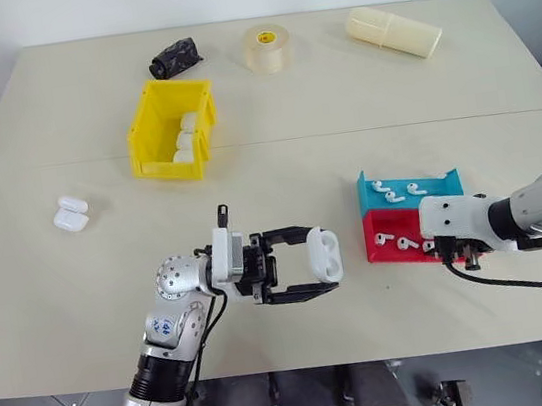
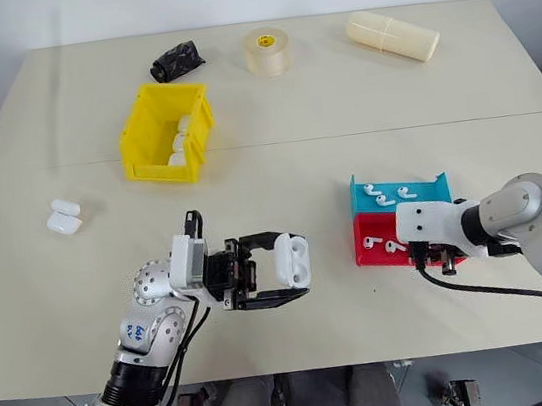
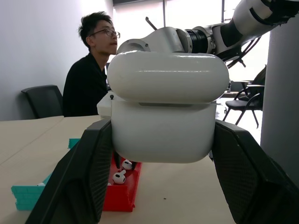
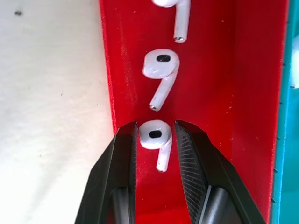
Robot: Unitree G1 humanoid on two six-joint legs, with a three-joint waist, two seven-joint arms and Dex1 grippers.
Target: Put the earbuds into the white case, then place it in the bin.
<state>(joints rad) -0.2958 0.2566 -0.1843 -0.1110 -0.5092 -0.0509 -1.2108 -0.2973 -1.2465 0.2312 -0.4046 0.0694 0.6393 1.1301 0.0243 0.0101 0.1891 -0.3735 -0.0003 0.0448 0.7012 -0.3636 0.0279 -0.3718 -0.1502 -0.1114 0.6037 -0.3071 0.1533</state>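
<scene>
your left pincer (image 1: 328,267) is closed on the white case (image 1: 325,254) and holds it above the tabletop (image 1: 338,103), near the front edge, with the lid open. your right pincer (image 4: 155,137) points down into the red tray (image 4: 215,93); its two fingers (image 4: 126,154) stand at both sides of one earbud (image 4: 155,140), very near to it, but you cannot tell if they press it already. a second earbud (image 4: 160,70) lies just beyond the first one in the same tray, and a third (image 4: 175,14) is further along. the tray wall runs close beside one finger.

the teal tray (image 1: 408,187) stands touching the red one on its far side and carries more earbuds. the yellow bin (image 1: 172,129) is well apart, across the tabletop to the left and further back, and it has already some white cases (image 1: 184,139) inside. one more white case lies on the tabletop at the left. behind the bin there is a black thing (image 1: 175,58), a roll of tape (image 1: 267,48) and a pale cylinder (image 1: 393,31). between the held case and the bin the tabletop is bare. in the left wrist view a person (image 3: 91,70) sits beyond the tabletop.
</scene>
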